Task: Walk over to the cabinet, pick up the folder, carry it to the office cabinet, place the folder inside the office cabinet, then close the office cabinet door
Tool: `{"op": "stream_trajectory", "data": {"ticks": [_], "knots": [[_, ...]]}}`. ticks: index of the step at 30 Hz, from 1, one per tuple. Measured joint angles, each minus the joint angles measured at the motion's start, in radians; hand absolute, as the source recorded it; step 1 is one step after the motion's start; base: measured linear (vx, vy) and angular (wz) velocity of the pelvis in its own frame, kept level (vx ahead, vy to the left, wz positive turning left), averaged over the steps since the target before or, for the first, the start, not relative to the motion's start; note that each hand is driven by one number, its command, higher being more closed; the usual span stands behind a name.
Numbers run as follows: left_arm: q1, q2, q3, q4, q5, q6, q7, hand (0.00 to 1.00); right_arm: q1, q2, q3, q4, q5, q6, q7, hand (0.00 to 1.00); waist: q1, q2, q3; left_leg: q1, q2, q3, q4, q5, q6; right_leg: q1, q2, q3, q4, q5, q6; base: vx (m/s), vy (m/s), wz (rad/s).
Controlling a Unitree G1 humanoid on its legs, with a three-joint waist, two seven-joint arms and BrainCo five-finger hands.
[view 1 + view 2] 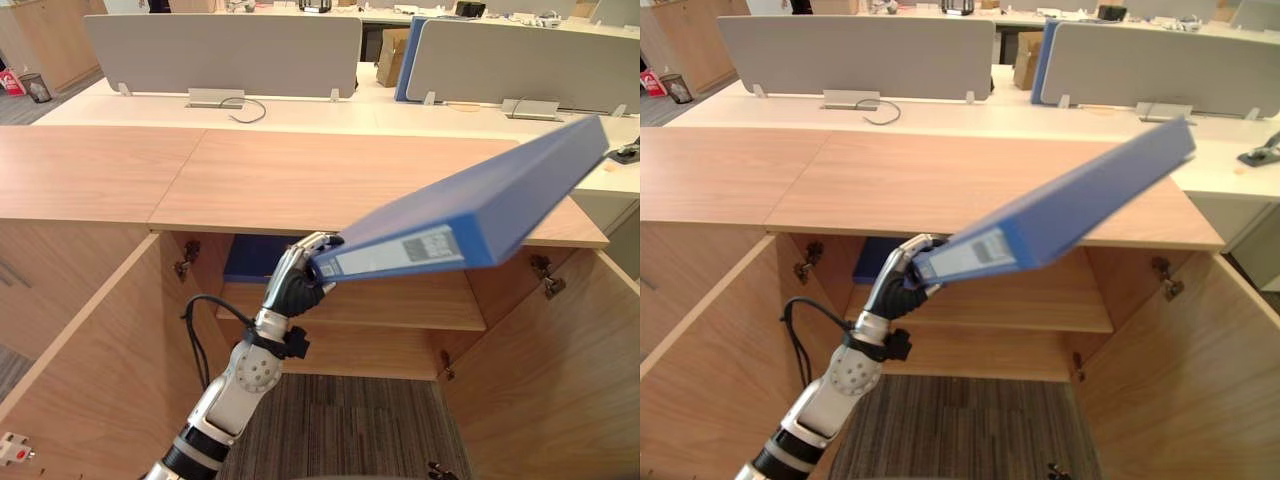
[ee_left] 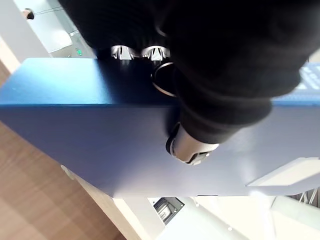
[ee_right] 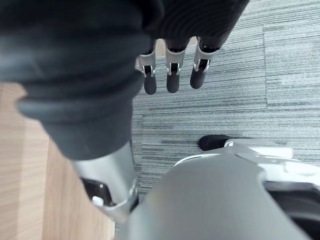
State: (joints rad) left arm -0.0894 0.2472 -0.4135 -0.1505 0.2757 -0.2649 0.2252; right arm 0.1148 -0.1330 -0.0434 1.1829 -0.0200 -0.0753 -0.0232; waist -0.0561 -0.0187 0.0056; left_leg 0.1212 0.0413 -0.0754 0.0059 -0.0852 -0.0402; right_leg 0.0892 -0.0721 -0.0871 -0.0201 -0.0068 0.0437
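The left hand (image 1: 298,278) holds a flat blue folder (image 1: 470,215), tilted, before the open light-wood cabinet (image 1: 300,180).
Its fingers curl around the folder's lower end, seen close in the left wrist view; the right wrist view shows the right hand (image 3: 172,70), fingers straight, above grey striped carpet (image 3: 240,75).

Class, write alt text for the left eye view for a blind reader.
The left hand grips a blue folder by one end, its far end tilted up to the right, before an open wooden cabinet. A second blue item lies on the shelf inside.
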Motion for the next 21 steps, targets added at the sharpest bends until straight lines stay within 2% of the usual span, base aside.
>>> {"op": "stream_trajectory", "data": {"ticks": [2, 7, 10, 18, 21], "knots": [[0.012, 0.009, -0.002, -0.001, -0.127, 0.001, -0.038, 1.00, 0.000, 0.002, -0.004, 0.002, 0.000, 0.002, -0.001, 0.00, 0.002, -0.003, -0.002, 0.001, 0.000, 0.001, 0.000, 0.000, 0.000, 0.000, -0.001, 0.001, 0.002, 0.000, 0.000, 0.00, 0.000, 0.00], [0.065, 0.013, -0.020, -0.087, -0.596, 0.011, -0.166, 1.00, 0.001, 0.004, -0.011, 0.011, 0.001, 0.004, -0.001, 0.00, 0.008, -0.003, -0.002, -0.011, 0.000, -0.002, 0.017, -0.002, -0.001, -0.006, 0.000, 0.009, 0.013, -0.003, 0.002, 0.00, 0.000, 0.00], [0.067, -0.011, -0.017, -0.148, -0.758, 0.010, -0.186, 1.00, 0.004, 0.003, -0.014, 0.011, 0.005, 0.004, -0.002, 0.00, 0.016, -0.002, -0.003, -0.017, 0.003, -0.002, 0.024, -0.003, -0.002, -0.024, 0.003, 0.014, 0.042, -0.015, 0.001, -0.04, -0.012, -0.01], [0.087, 0.002, -0.018, -0.112, -0.969, 0.006, -0.231, 1.00, 0.012, 0.002, -0.012, 0.011, 0.005, 0.007, -0.001, 0.00, 0.014, 0.001, -0.029, -0.016, 0.014, 0.011, 0.032, -0.005, -0.008, -0.034, 0.013, 0.025, 0.061, -0.015, 0.000, -0.03, -0.008, -0.05], [0.103, 0.003, -0.017, -0.064, -1.033, 0.012, -0.234, 1.00, 0.009, -0.001, -0.003, 0.009, 0.070, 0.008, -0.010, 0.00, 0.017, 0.002, -0.031, -0.018, 0.014, 0.011, 0.030, -0.003, -0.010, -0.036, 0.012, 0.024, 0.059, -0.015, 0.000, -0.01, 0.003, 0.00]]}}
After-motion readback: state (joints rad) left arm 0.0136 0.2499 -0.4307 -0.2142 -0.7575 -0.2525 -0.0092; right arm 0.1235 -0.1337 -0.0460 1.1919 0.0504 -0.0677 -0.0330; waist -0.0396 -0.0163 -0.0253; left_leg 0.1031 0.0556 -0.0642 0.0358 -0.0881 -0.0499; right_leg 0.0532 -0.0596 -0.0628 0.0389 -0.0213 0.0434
